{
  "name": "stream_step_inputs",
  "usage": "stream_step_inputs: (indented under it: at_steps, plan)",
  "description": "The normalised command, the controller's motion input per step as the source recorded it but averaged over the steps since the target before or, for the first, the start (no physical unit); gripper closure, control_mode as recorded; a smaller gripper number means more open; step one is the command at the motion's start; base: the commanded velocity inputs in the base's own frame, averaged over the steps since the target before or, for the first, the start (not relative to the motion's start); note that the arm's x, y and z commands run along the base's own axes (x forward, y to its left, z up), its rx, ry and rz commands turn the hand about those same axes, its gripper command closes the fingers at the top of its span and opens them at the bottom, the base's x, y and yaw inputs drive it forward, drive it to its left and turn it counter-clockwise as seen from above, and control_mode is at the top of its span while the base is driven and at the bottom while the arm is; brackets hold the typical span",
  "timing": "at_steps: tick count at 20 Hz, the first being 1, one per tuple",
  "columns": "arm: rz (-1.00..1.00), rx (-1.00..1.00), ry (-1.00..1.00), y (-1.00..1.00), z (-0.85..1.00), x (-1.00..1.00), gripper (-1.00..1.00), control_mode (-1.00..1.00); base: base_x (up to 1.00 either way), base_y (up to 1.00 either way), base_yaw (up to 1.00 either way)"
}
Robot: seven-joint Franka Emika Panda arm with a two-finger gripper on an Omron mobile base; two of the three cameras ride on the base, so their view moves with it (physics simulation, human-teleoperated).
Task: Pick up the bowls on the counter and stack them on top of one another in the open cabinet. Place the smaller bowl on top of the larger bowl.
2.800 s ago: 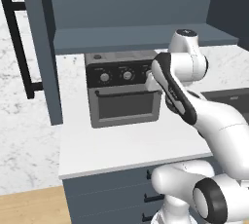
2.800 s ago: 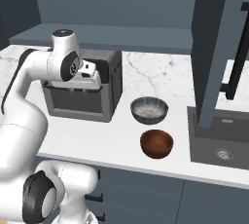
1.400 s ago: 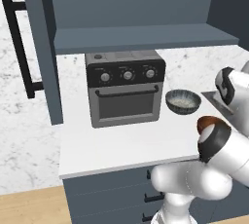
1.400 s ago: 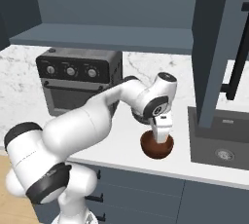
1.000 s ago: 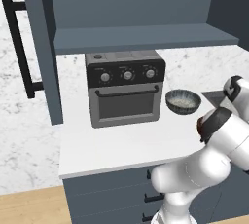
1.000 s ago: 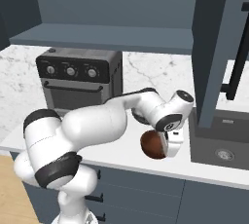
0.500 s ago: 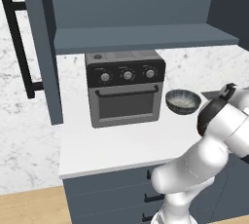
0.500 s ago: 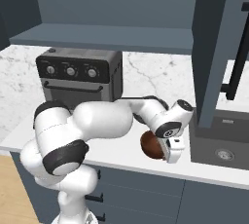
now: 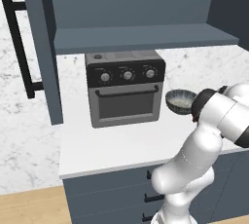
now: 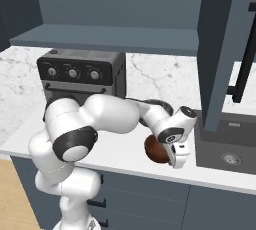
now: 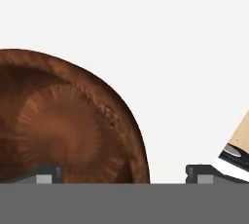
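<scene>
The arm has swung from the toaster oven (image 9: 125, 90) across and down to the smaller bowl (image 10: 156, 150) near the counter's (image 9: 112, 145) front edge, so a first pick looks about to begin. The gripper (image 11: 124, 173) hangs wide open, straddling the bowl's rim, gripping nothing. This bowl is smooth, round, reddish-brown. The larger bowl (image 9: 181, 101), dark grey, ribbed outside and speckled inside, sits toward the counter's back edge.

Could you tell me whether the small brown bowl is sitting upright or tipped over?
Upright. In the hand view the brown bowl shows its hollow inside and rim facing up, and it rests on the white counter, empty.
</scene>
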Motion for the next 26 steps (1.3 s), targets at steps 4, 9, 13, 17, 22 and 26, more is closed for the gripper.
stream_step_inputs:
  at_steps: [4,9,13,17,22,26]
  plan:
    - [0.00,0.00,0.00,-0.19,-0.14,0.28,-1.00,-1.00,0.00,0.00,0.00]
    - [0.00,0.00,0.00,0.00,-0.09,0.05,1.00,-1.00,0.00,0.00,0.00]
    - [0.00,0.00,0.00,0.00,0.01,0.00,1.00,-1.00,0.00,0.00,0.00]
    - [0.00,0.00,-0.09,0.00,0.23,0.00,1.00,-1.00,0.00,0.00,0.00]
    - [0.00,0.03,-0.24,0.00,0.71,-0.03,1.00,-1.00,0.00,0.00,0.00]
    - [0.00,0.01,-0.17,0.03,0.77,0.08,1.00,-1.00,0.00,0.00,0.00]
